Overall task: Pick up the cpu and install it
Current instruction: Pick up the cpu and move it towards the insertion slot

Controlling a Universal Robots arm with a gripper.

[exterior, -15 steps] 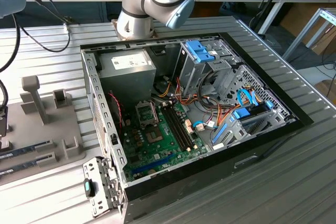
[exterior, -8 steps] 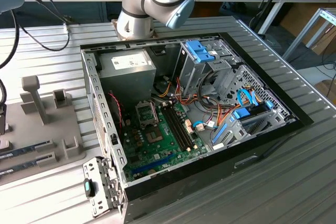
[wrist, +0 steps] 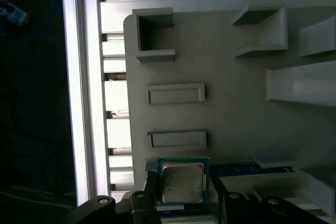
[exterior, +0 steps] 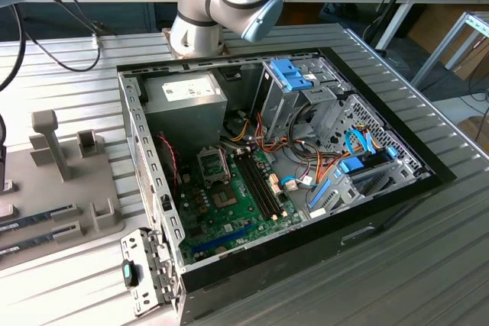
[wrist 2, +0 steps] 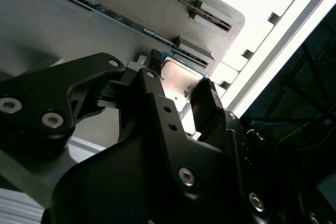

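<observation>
Black two-finger claw (wrist 2: 181,86) pinches the small flat square cpu with dull silver-grey metal top and thin green edge (wrist: 181,182); its fingers (wrist 2: 203,107) press on two opposite sides, the cpu sitting between the tips. A pale grey moulded plastic tray (wrist: 236,103) lies beyond the claw, with a dark blue memory strip (wrist: 252,169) just beside the tips.

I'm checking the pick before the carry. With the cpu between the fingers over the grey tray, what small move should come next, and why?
Probably a short, straight lift. The gripper appears shut on two opposite edges of the cpu, which seems close over the grey tray, near its raised holders. Moving sideways first could clip them.
</observation>
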